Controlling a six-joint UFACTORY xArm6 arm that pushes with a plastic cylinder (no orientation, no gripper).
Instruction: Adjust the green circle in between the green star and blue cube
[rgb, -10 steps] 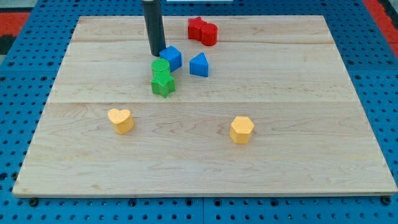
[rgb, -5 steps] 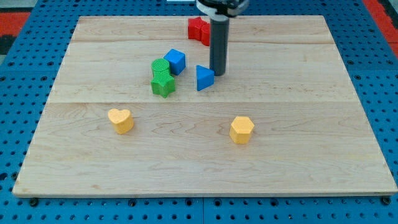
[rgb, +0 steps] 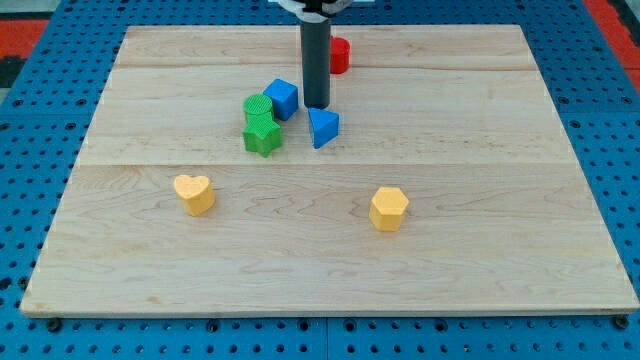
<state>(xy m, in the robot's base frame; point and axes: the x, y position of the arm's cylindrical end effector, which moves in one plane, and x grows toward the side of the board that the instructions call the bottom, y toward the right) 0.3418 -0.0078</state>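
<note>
Tool: bare rod, holds nothing; my tip (rgb: 316, 106) between blue cube (rgb: 282, 99) and blue triangular block (rgb: 322, 127). Risk: leftward sweep shoves cube onto green circle (rgb: 258, 107), unseating it from green star (rgb: 262, 135).

The rod (rgb: 316, 65) hides most of the red block (rgb: 340, 54). The arm above the rod is cut off at the view's top

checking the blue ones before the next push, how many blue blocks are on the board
2: the blue cube just left of my tip, touching the green circle, and the blue triangle just below the tip. None looks hidden.
</note>
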